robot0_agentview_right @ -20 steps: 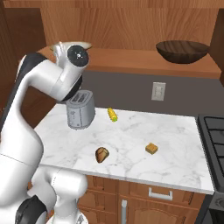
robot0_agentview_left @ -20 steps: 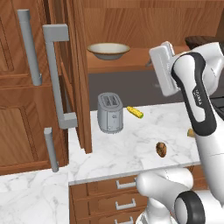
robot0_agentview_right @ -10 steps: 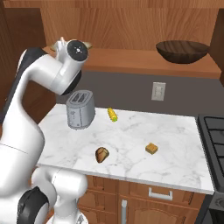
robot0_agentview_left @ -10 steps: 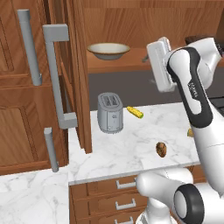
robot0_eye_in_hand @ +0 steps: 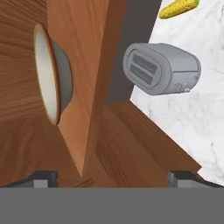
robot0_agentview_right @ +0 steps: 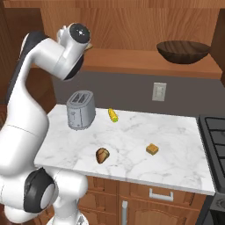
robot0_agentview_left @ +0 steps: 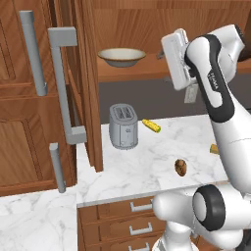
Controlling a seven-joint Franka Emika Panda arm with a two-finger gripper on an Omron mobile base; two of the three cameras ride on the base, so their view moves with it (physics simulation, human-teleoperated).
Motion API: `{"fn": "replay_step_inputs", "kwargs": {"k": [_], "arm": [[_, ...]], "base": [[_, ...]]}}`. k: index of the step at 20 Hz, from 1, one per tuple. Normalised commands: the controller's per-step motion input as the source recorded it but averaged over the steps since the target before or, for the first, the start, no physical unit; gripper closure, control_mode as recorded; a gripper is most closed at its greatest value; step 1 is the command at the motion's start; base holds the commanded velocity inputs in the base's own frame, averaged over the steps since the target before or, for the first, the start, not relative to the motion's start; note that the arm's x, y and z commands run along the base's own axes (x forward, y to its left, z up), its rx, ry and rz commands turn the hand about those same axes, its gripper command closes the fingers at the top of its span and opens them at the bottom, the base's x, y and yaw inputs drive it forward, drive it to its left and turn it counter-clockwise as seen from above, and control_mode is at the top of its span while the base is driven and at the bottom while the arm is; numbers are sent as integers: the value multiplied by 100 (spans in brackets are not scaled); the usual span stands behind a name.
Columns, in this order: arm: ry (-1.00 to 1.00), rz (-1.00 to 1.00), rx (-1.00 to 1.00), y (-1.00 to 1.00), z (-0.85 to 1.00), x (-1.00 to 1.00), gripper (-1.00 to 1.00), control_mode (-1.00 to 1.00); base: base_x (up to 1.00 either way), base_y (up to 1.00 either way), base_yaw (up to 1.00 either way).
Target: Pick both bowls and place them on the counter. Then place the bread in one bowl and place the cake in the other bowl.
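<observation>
The beige bowl (robot0_agentview_left: 121, 57) with a brown rim sits on the wooden shelf, and it appears on its side in the hand view (robot0_eye_in_hand: 52, 74). My gripper (robot0_agentview_left: 164, 53) hangs at shelf height just right of it, open, with its fingertips (robot0_eye_in_hand: 43, 177) far apart and nothing between them. On the same shelf, further right, stands the dark wood bowl (robot0_agentview_right: 182, 51). The bread (robot0_agentview_left: 181, 167) (robot0_agentview_right: 102, 155) lies on the marble counter (robot0_agentview_right: 145, 127) near its front edge. The cake (robot0_agentview_right: 152, 149) (robot0_agentview_left: 214, 148) rests a little to the bread's right.
A grey toaster (robot0_agentview_left: 122, 126) (robot0_agentview_right: 80, 110) (robot0_eye_in_hand: 162, 68) stands on the counter below the beige bowl, with a yellow corn cob (robot0_agentview_left: 151, 126) (robot0_agentview_right: 113, 115) beside it. An open cabinet door (robot0_agentview_left: 73, 83) with metal handles juts out at left. A stove (robot0_agentview_right: 215, 132) borders the counter at right.
My hand has risen from below the shelf to shelf height and shifted slightly left toward the beige bowl. Bowls, bread and cake have not moved.
</observation>
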Motion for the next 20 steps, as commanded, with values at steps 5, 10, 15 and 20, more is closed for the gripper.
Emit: {"fn": "replay_step_inputs", "kwargs": {"k": [5,10,15,20], "arm": [[1,0,5,6,9,34,-100,-100],[0,-1,13,11,-9,42,-100,-100],[0,0,16,-2,0,47,-100,-100],[0,0,1,8,0,31,-100,-100]], "base": [[0,0,0],[0,0,0],[0,0,0],[0,0,0]]}}
